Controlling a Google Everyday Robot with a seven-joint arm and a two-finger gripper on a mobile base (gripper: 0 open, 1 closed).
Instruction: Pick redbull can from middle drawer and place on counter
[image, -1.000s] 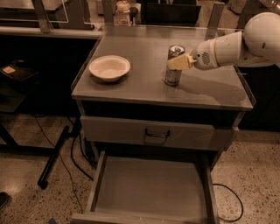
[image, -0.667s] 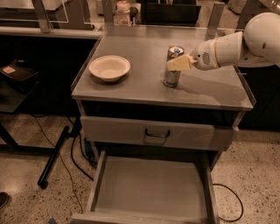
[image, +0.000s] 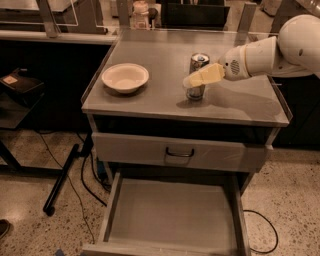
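Observation:
The redbull can (image: 199, 60) stands upright on the counter (image: 150, 102), right of centre. My gripper (image: 193, 76) reaches in from the right on a white arm and is open around the can; its yellow near finger (image: 205, 76) crosses the can's front and the far finger is hidden behind it. The middle drawer (image: 113, 200) is pulled out below and its floor is bare.
A cream bowl (image: 125, 77) sits on the counter's left side. A closed drawer front with a black handle (image: 179, 152) is above the open drawer. A black stand leg and cables (image: 65, 175) lie on the floor at left. Tables and clutter stand behind.

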